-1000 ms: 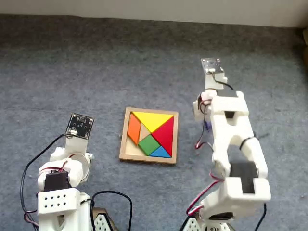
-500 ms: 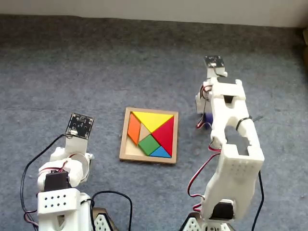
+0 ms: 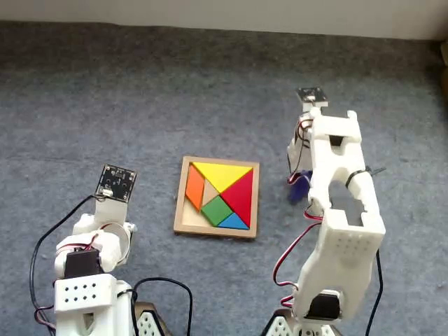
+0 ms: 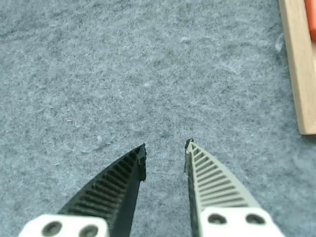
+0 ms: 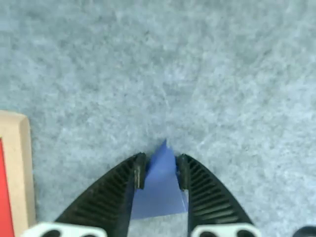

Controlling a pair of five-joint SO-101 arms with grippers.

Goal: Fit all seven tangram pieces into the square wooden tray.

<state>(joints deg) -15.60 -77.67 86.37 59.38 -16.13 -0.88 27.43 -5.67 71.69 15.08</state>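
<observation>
Tray (image 3: 214,232) has 1 tight gap (image 3: 208,190), so blue triangle (image 5: 159,190), pinched in right gripper (image 5: 160,159) beside tray, may twist & jam on rim; left gripper (image 4: 165,148) spread, empty.

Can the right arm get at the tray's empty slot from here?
Probably yes: the right end effector, shut on the blue tangram piece, sits beside the wooden tray, only bare carpet lies between, and the slot is uncovered.
</observation>
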